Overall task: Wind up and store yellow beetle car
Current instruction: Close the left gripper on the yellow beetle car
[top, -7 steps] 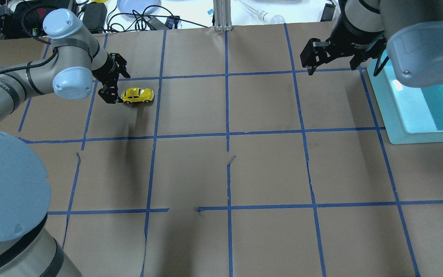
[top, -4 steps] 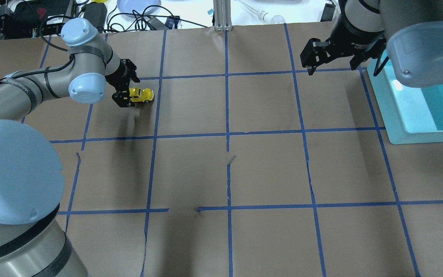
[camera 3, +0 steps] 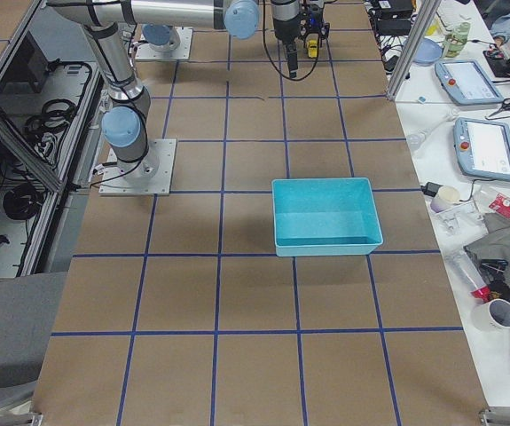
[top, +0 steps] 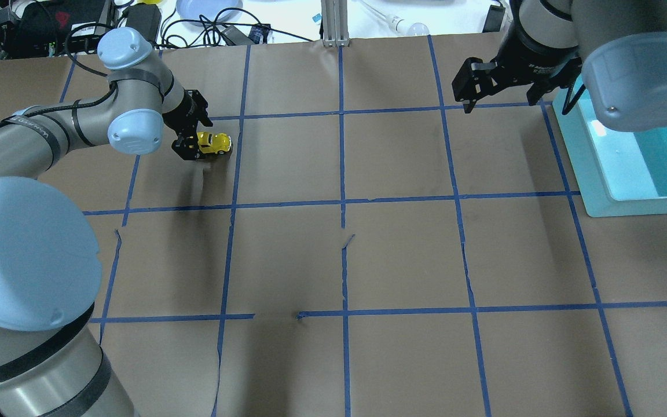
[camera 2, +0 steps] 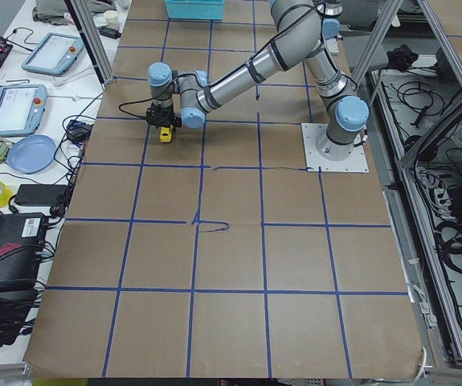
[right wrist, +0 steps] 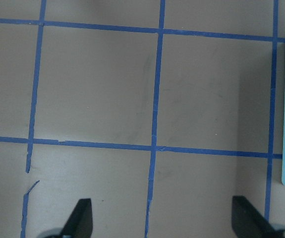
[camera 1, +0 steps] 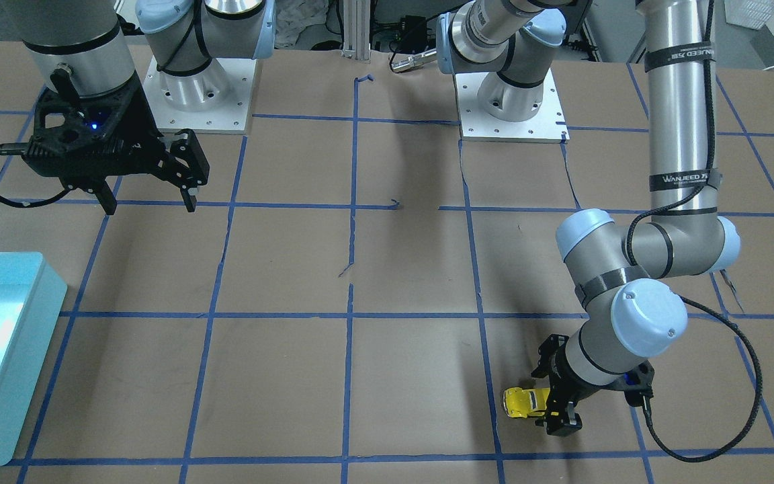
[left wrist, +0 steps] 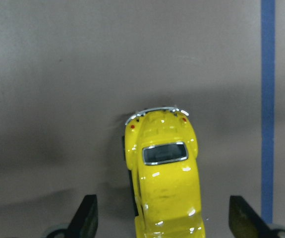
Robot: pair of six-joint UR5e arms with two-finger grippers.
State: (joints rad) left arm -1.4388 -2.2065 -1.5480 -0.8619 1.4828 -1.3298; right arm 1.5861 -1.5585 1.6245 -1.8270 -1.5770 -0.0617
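Yellow car (left wrist: 164, 168) sits well apart from the bin (top: 634, 207), and my left gripper (top: 196, 139) has just slid around it, jaws wide and holding nothing, so I judge the grasp is next.

Silver arms (camera 1: 679, 101), pale-blue joint caps (camera 1: 649, 316)

The small yellow beetle car (left wrist: 164, 183) has smooth, glossy paint with bright highlights and shiny silver trim. Under it, the table's brown paper cover (top: 403, 255) is matt and scuffed in places, crossed by smooth blue tape lines (top: 342, 168). The turquoise rectangular bin (camera 3: 325, 241) looks smooth with a soft sheen on its walls
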